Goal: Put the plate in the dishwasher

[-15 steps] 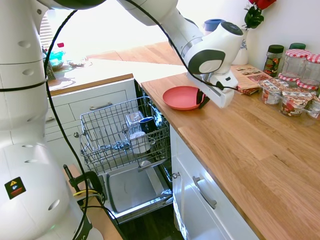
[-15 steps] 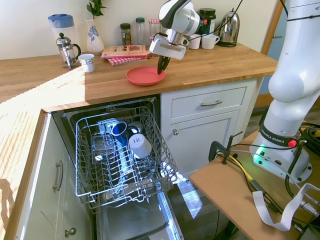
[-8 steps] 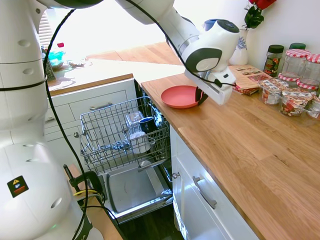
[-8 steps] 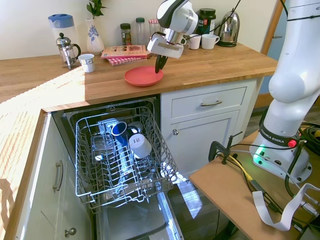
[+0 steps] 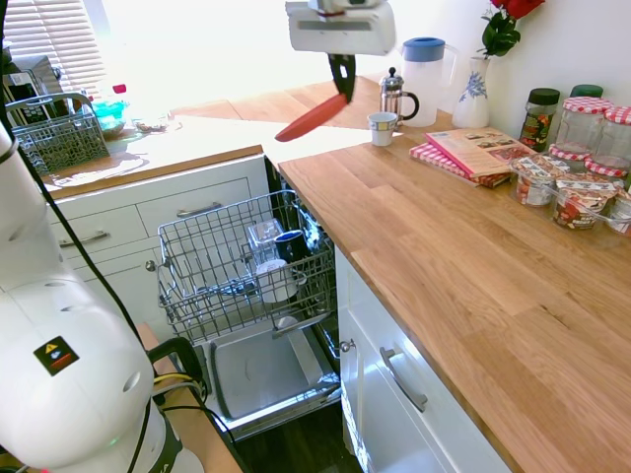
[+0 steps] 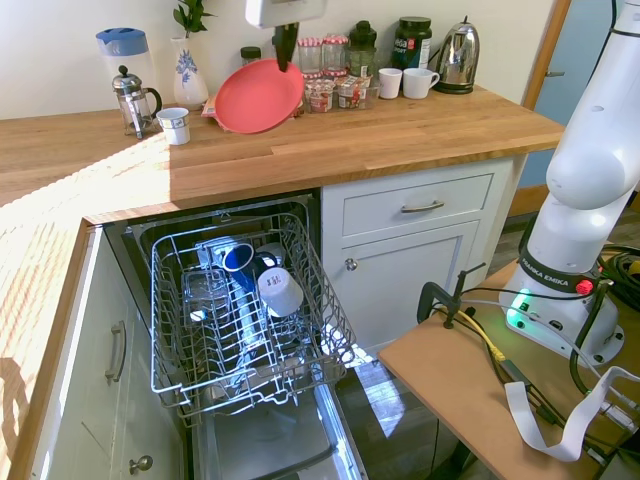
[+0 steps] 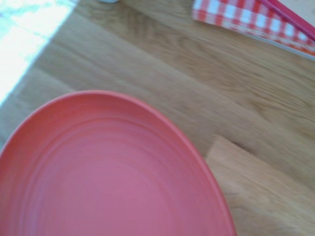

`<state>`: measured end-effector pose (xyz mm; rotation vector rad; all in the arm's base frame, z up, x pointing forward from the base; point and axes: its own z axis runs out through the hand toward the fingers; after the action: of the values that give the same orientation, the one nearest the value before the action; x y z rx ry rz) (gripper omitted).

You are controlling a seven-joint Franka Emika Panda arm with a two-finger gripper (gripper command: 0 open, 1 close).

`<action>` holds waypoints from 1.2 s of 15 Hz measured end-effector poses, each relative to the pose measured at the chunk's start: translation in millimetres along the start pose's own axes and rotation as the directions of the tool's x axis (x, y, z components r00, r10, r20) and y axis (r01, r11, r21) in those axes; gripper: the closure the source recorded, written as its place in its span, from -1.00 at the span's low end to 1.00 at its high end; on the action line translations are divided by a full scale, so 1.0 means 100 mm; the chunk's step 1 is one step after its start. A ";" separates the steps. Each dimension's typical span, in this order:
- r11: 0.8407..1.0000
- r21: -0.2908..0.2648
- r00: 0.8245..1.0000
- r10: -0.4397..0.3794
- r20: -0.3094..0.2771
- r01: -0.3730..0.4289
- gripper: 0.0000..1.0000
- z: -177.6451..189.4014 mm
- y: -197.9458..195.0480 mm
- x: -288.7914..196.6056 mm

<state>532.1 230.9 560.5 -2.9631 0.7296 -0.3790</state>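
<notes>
Lifted clear of the worktop (image 5: 473,256) since a second ago: plate (image 5: 312,117), then flat near the worktop's front edge above the dishwasher (image 6: 240,330), now hanging in the air, tilted steeply, well above the wood. Pinched by its upper rim between the jaws of the gripper (image 5: 342,81), pressed onto the rim from both sides. Seen from the second exterior view, plate face (image 6: 259,96) turned toward the camera, gripper (image 6: 286,53) straight above it, in front of the vase (image 6: 189,74) and the jars (image 6: 335,90) along the worktop's back edge. Fills the lower left of the wrist view, red rings of the plate (image 7: 108,177) over bare wood, with a checked cloth (image 7: 246,22) in the far corner.

Below the front edge: dishwasher door dropped open, wire rack (image 5: 242,266) pulled out, holding a blue mug (image 6: 238,257), a white cup (image 6: 281,291) and a glass (image 5: 264,236). Uncovered near the back edge with the arm gone: coffee press (image 5: 396,96), small cup (image 5: 382,126), water jug (image 5: 430,67), book (image 5: 485,150) on the checked cloth.
</notes>
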 end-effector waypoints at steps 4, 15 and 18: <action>0.972 -0.144 0.966 -0.209 -0.153 0.187 1.00 0.06 -1.30 -1.57; 0.658 -0.622 0.576 -0.726 -0.374 0.425 1.00 2.18 -1.71 -4.09; 0.622 -0.645 0.556 -0.756 -0.347 0.444 1.00 2.43 -1.76 -4.36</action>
<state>298.9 591.2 250.0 -3.5117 -0.4039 -1.4376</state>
